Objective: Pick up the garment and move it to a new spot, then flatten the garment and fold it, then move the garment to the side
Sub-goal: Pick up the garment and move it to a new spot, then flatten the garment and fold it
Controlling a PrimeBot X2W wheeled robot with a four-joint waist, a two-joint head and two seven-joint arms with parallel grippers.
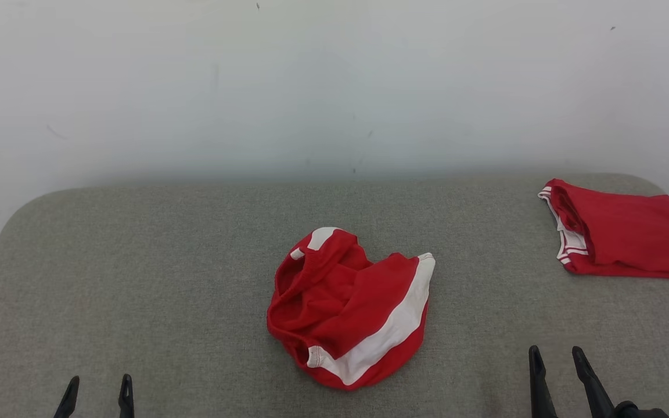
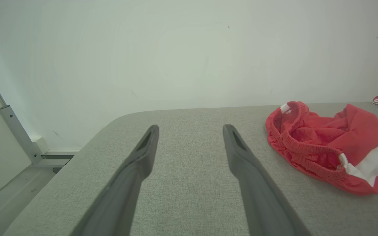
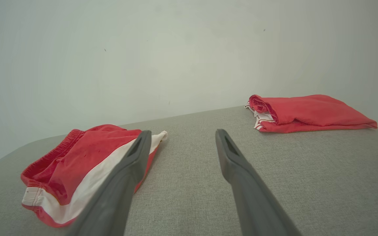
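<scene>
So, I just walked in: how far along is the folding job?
Done: nothing on the crumpled shorts; a folded red garment lies far right. In hand: nothing, left fingers and right fingers open, empty. Left: pick up, move, flatten, fold, set aside.

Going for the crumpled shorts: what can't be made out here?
- Crumpled red shorts with a white stripe: underside and inner layers, hidden by their own folds; right wrist view, right gripper covers part.
- Folded red garment with white trim: type unclear; head view's right edge cuts it.
- Left gripper: head view's bottom edge hides all but fingertips.
</scene>
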